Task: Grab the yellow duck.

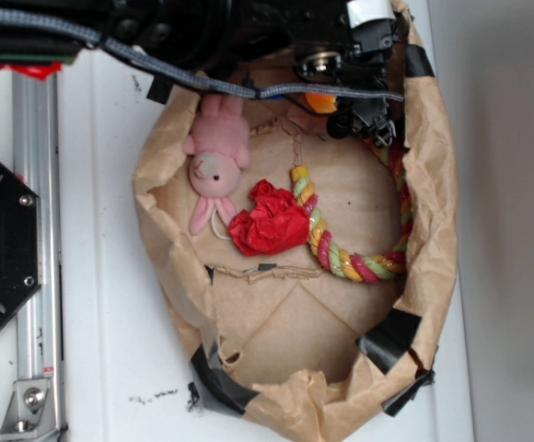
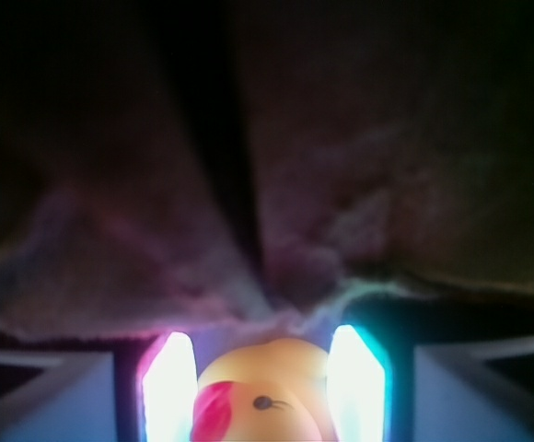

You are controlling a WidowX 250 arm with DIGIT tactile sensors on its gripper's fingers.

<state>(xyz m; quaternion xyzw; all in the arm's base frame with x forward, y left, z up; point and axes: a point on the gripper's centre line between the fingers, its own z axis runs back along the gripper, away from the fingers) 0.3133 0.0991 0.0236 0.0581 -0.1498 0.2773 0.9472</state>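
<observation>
The yellow duck (image 2: 267,396) fills the bottom centre of the wrist view, glossy, with a red beak and a small black eye. It sits between my two glowing fingers (image 2: 177,387), which touch it on both sides. My gripper (image 2: 262,339) is shut on it. In the exterior view my gripper (image 1: 354,115) is at the top edge of the brown paper basin (image 1: 433,184), and only a small orange-yellow patch of the duck (image 1: 320,99) shows under the arm.
Inside the basin lie a pink plush bunny (image 1: 216,161), a crumpled red cloth (image 1: 269,219) and a yellow-red-green twisted rope (image 1: 359,258). Black tape (image 1: 388,336) patches the paper rim. A braided cable (image 1: 203,83) crosses the top. A metal rail (image 1: 37,230) runs along the left.
</observation>
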